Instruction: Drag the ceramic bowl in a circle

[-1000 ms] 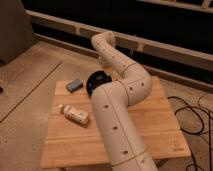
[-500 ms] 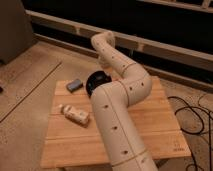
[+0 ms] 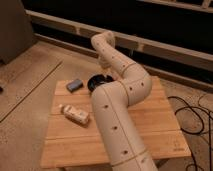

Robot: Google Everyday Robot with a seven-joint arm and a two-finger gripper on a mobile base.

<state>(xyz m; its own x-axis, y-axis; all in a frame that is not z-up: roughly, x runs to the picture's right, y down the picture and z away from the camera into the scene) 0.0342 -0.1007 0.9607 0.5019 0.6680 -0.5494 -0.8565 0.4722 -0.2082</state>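
Your gripper [image 3: 103,70] sits at the far end of the arm, down over the far side of the ceramic bowl [image 3: 97,82]; the arm's own links cover it, so you cannot tell what state it is in or whether it touches the bowl.

The arm [image 3: 117,117] runs from the near edge of the wooden table [image 3: 152,122] up the middle, bends at an elbow on the right, then doubles back left and drops toward the bowl.

The ceramic bowl is on the far part of the table, left of centre, glossy black, and its right side is hidden behind the arm.

The grey-blue block [image 3: 75,85] lies just left of the bowl, near but apart.

The white bottle [image 3: 74,114] lies on its side nearer to you on the left of the table, well apart from the bowl.

Black cables [image 3: 192,112] trail on the floor to the right.

Against the frames half a second and a second back, you see the bowl has tipped down and sits lower; arm pose, block and bottle all match.
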